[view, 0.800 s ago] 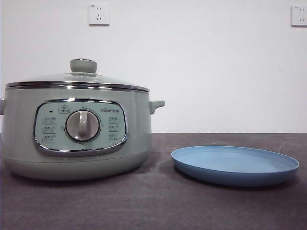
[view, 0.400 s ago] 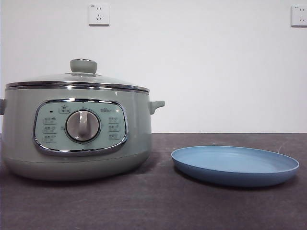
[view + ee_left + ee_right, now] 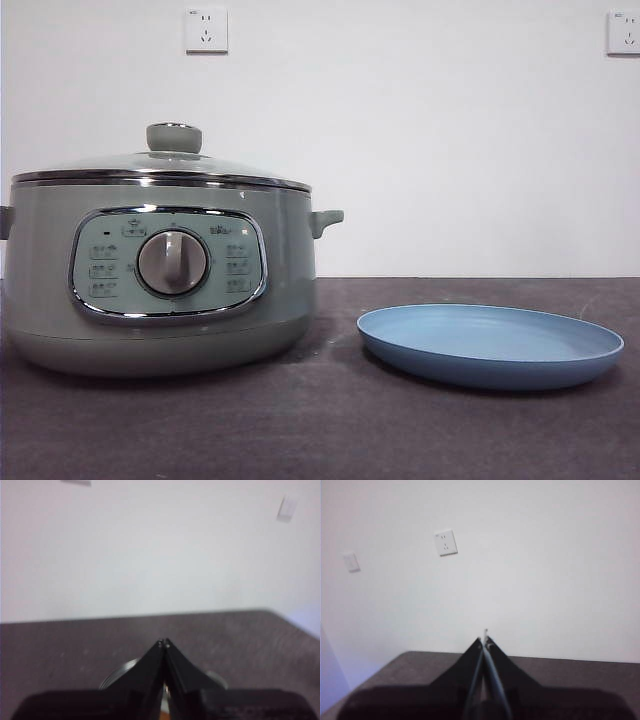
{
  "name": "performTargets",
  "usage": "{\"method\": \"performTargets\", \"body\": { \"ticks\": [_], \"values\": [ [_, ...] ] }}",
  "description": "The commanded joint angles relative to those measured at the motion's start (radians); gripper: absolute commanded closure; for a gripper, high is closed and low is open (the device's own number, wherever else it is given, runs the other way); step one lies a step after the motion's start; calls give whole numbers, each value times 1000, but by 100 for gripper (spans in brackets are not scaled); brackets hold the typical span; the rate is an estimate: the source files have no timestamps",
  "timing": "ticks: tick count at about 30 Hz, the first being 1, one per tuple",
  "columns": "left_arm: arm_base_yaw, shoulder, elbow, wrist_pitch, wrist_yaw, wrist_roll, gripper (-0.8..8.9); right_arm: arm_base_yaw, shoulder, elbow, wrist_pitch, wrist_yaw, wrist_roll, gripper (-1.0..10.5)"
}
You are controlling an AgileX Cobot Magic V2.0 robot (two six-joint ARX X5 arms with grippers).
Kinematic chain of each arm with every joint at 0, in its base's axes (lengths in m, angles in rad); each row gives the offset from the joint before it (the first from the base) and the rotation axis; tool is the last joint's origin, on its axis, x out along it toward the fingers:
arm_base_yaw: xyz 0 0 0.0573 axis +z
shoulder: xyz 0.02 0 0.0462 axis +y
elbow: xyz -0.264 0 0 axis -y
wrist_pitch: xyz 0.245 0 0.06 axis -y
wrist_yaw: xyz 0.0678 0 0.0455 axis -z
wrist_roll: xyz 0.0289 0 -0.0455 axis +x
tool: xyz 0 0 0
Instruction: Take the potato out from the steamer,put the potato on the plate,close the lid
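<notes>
Rising: left end effector [image 3: 164,643], right end effector [image 3: 484,640] closed, empty.

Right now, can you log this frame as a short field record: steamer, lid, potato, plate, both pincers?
steamer: stands on the dark table, to the left in the front view, dial facing the camera
lid: on the steamer, closed
potato: likely the bit of orange showing through the lid in the left wrist view
plate: on the table beside the steamer, apart from it, nothing on it
left pincer: shut, holding nothing, raised above the table
right pincer: shut, holding nothing, pointing toward the wall
</notes>
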Motion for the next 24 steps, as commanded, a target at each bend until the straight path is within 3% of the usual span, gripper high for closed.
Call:
{"method": "performTargets", "body": {
  "ticks": [1, 5, 11, 13, 14, 16, 18, 24],
  "values": [
    [3, 101, 103, -101, 1, 115, 820, 21, 114, 136, -105, -4, -95, 958],
    [2, 256, 237, -233, 1, 166, 819, 70, 289, 324, -300, -1, -169, 958],
    [-2, 434, 351, -291, 22, 171, 804, 132, 465, 443, -449, -1, -254, 931],
    [-6, 467, 367, -286, 53, 170, 678, 146, 492, 444, -459, -1, -254, 835],
    [-11, 482, 369, -277, 64, 163, 520, 152, 509, 444, -468, 0, -253, 725],
    [-18, 499, 369, -266, 69, 142, 330, 158, 526, 444, -484, 3, -253, 553],
    [-27, 517, 369, -259, 73, 133, 311, 159, 540, 444, -499, 3, -253, 407],
    [-78, 581, 369, -208, 76, 111, 311, 167, 545, 444, -506, 3, -241, 393]
  ]
}}
